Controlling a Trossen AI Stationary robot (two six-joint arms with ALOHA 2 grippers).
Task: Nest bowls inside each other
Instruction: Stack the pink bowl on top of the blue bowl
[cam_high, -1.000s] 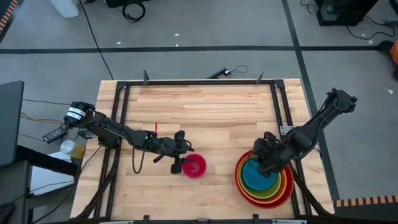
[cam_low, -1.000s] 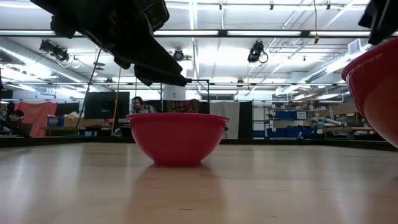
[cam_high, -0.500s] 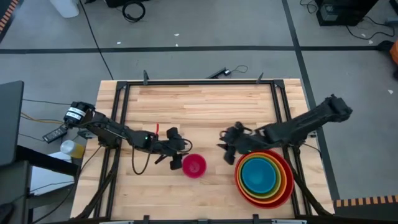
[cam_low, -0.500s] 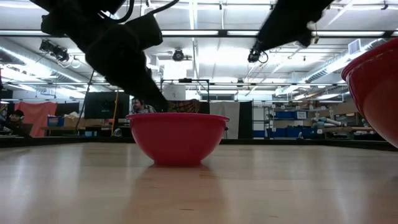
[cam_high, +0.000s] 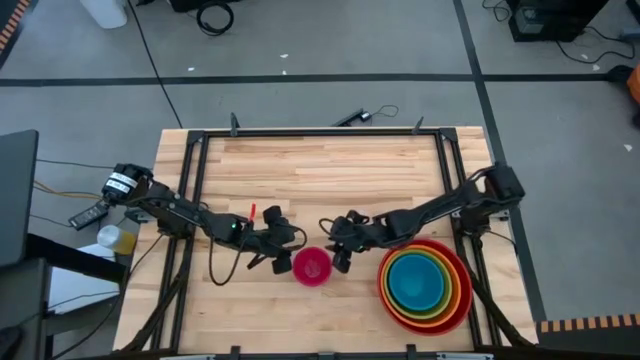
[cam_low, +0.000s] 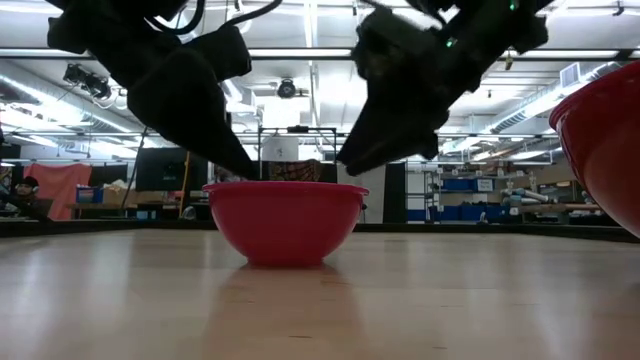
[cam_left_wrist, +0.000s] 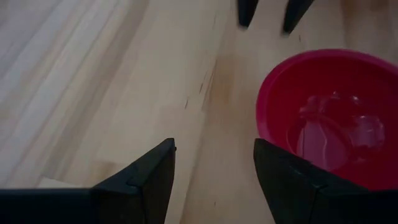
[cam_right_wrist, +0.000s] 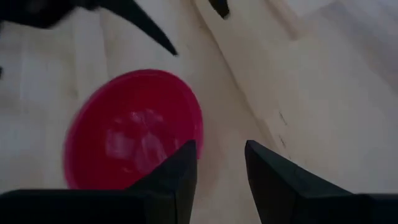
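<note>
Looks like a large robotics lab or industrial workshop: high open ceiling with long fluorescent light strips (cam_low: 420, 52) and hanging spotlights (cam_low: 412, 84), blue storage bins on shelving (cam_low: 470, 186), grey concrete floor (cam_high: 300, 45) with loose black cables (cam_high: 214, 16), pale wooden slatted desk (cam_high: 320, 170) on black metal frame.

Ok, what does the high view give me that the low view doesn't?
Only the high view: the stack of nested bowls seen whole, blue innermost, red outermost, plus the wooden table edge to edge. Only the low view: the room behind and the small pink-red plastic bowl side on, resting flat on the table. Both: the left gripper and right gripper, each open, flanking that bowl without holding it.
</note>
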